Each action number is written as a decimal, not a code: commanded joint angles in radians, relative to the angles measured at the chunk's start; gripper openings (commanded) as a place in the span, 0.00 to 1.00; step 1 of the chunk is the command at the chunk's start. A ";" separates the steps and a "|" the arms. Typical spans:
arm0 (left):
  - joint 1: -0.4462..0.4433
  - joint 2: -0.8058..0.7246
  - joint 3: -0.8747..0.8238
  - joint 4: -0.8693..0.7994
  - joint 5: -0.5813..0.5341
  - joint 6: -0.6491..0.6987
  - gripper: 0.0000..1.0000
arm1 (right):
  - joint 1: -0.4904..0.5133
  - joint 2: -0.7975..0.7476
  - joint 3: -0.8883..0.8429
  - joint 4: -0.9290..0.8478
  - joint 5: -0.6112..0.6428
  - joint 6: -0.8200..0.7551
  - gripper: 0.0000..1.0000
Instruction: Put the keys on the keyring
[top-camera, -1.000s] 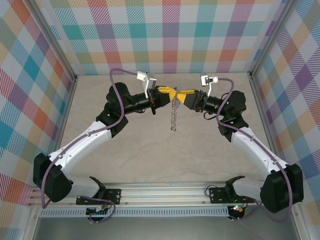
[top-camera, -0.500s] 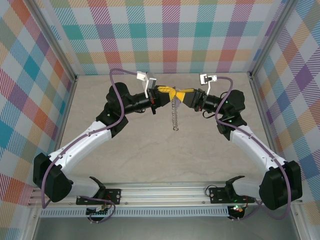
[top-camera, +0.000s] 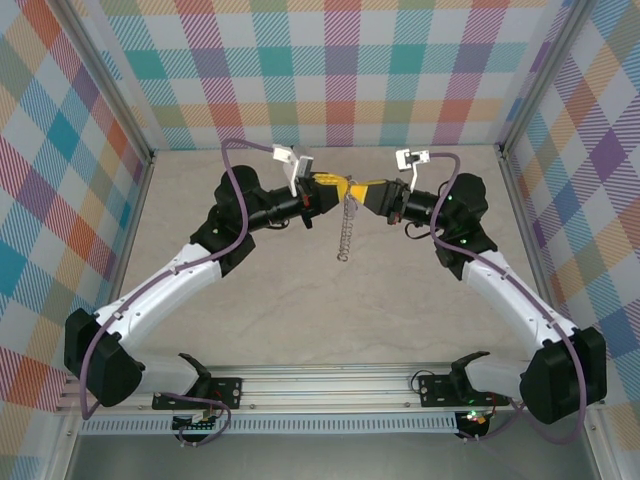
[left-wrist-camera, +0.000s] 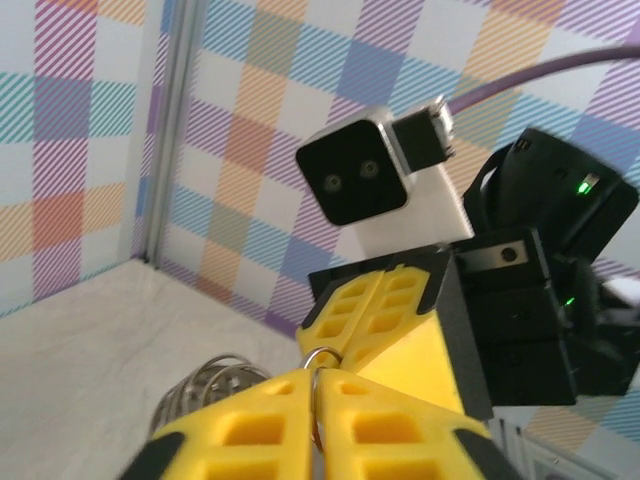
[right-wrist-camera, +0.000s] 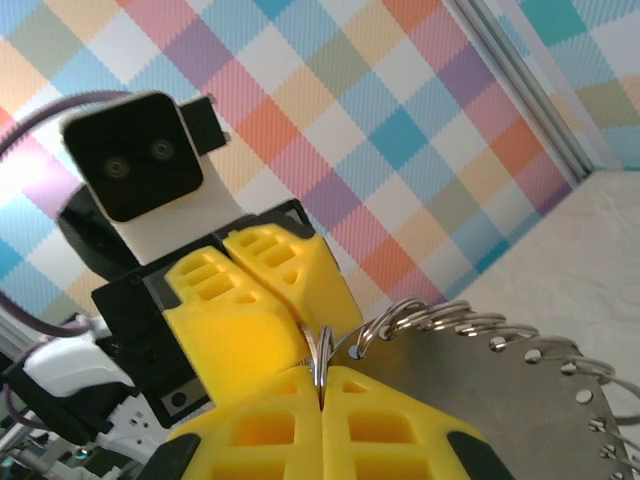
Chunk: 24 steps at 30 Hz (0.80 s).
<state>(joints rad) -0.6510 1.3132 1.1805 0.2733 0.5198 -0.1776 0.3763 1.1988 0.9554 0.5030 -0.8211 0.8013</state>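
The keyring (top-camera: 346, 225) is a silver chain of small links that hangs above the table from the spot where both grippers meet tip to tip. My left gripper (top-camera: 346, 186) is shut on its thin top ring (left-wrist-camera: 321, 355), which sticks out between the yellow fingers (left-wrist-camera: 250, 420). From the other side my right gripper (top-camera: 356, 188) is shut on the same ring (right-wrist-camera: 321, 350). In the right wrist view, linked rings (right-wrist-camera: 440, 315) trail off to the right along a flat silver plate (right-wrist-camera: 520, 400). The keys are out of view.
The beige tabletop (top-camera: 330, 310) lies under the hanging chain. Plaid walls (top-camera: 340, 70) and metal corner posts (top-camera: 520, 170) close in the back and both sides. The aluminium rail (top-camera: 330, 385) with the arm bases runs along the near edge.
My right gripper has closed its fingers on the ring and shifted slightly left toward the left gripper. The chain's lower end has swung a little to the left.
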 joint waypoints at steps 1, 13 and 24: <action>-0.001 -0.067 0.036 -0.091 -0.073 0.097 0.17 | -0.008 -0.038 0.062 -0.228 0.042 -0.161 0.00; 0.082 -0.008 0.275 -0.525 0.109 0.277 0.53 | -0.018 -0.006 0.186 -0.603 0.047 -0.457 0.00; 0.143 0.219 0.511 -0.871 0.367 0.398 0.52 | -0.017 0.042 0.243 -0.686 -0.004 -0.532 0.00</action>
<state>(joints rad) -0.5312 1.4910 1.6371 -0.4618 0.7700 0.1699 0.3649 1.2411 1.1606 -0.1726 -0.7872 0.3130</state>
